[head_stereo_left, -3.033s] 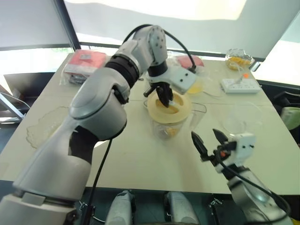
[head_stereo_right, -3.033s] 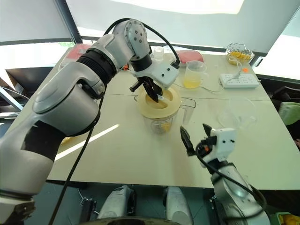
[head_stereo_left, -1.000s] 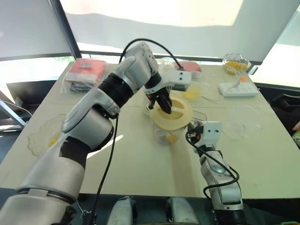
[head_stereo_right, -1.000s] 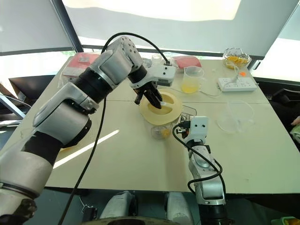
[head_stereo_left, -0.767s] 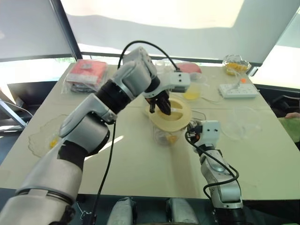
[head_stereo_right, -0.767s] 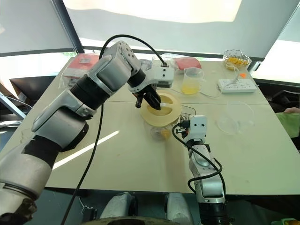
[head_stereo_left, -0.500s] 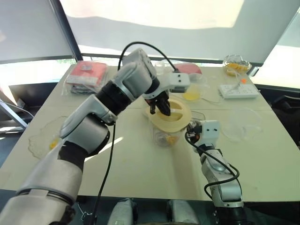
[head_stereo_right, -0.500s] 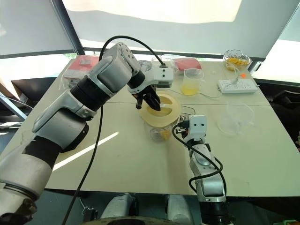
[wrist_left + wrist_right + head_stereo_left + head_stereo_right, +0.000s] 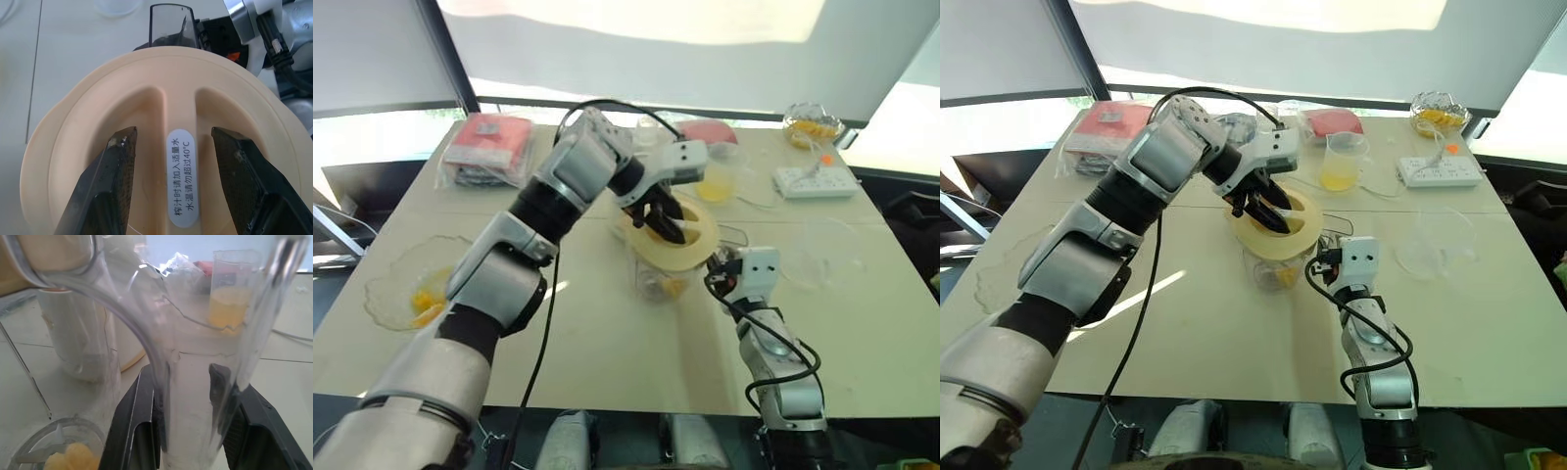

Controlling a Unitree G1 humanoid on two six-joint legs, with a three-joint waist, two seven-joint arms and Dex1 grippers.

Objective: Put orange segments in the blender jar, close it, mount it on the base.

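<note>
Right wrist view: fingers (image 9: 188, 423) clamping blender jar (image 9: 161, 357) handle, fingertips in view; left fingers (image 9: 178, 191) spread over lid (image 9: 161, 161).

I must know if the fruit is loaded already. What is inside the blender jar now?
Through the clear wall of the blender jar, a few orange segments lie at the bottom. The cream lid covers the mouth, so nothing can be seen from above.

Count of what stands on the table

One blender jar (image 9: 1278, 257) with one cream lid (image 9: 1278, 227); one cup of yellow juice (image 9: 1339, 163); three shallow glass bowls (image 9: 408, 292) (image 9: 1435, 242) (image 9: 1438, 111); two red packets (image 9: 484, 147) (image 9: 1332, 121); one white power strip (image 9: 1440, 171); two grippers (image 9: 177, 183) (image 9: 188, 426).
</note>
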